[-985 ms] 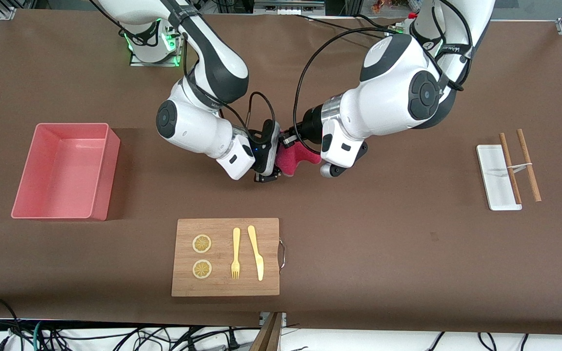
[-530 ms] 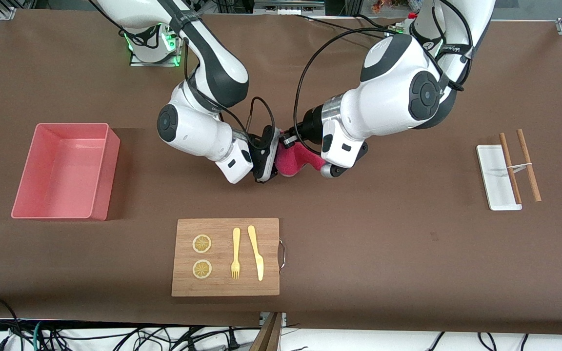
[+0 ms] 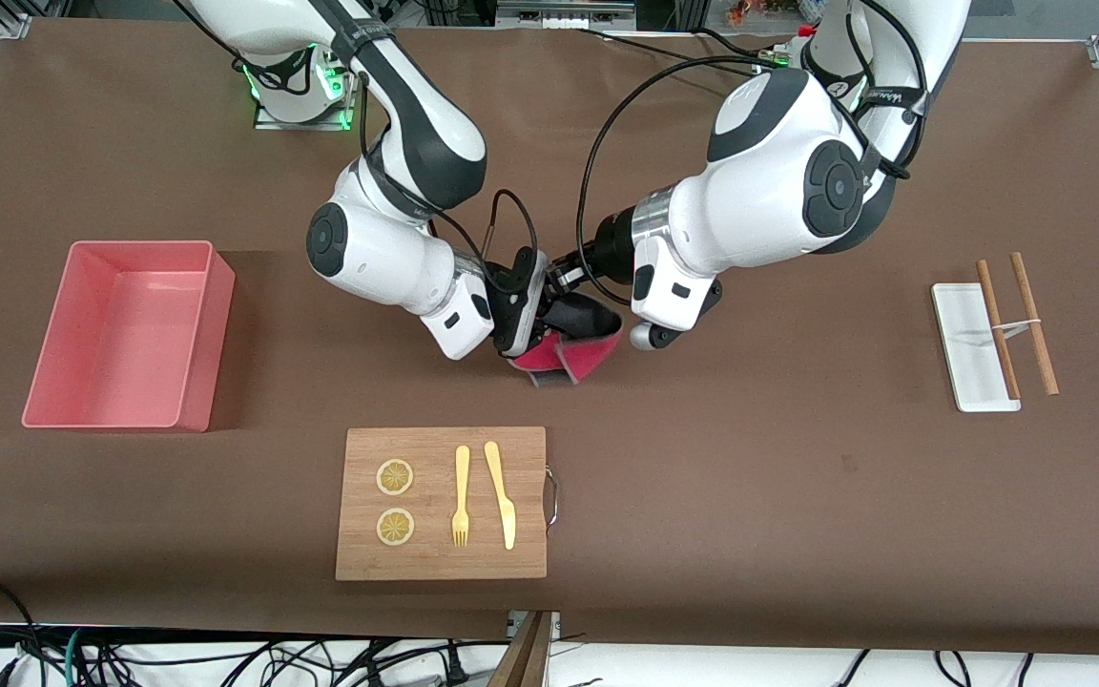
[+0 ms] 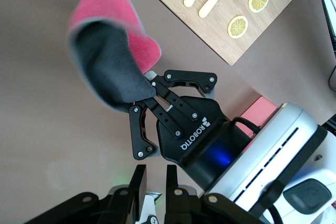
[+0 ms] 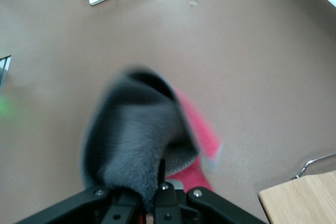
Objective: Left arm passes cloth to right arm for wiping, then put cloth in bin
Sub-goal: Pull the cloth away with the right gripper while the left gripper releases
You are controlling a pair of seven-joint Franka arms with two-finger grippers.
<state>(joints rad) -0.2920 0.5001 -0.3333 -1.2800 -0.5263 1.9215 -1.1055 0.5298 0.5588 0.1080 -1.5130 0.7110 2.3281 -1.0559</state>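
1. Two pincers of mine meet above the bare middle of the table. My right pincer is clamped on the cloth, which hangs from it with the grey underside showing.
2. My left pincer is just beside it; its fingers stand apart, free of the cloth.
3. The bin sits toward my right arm's end of the table, well apart from the cloth.
4. The wooden board lies nearer the front camera than the cloth.

Wooden board near the front camera, carrying two lemon slices, a yellow fork and knife. White tray with chopsticks toward the left arm's end.
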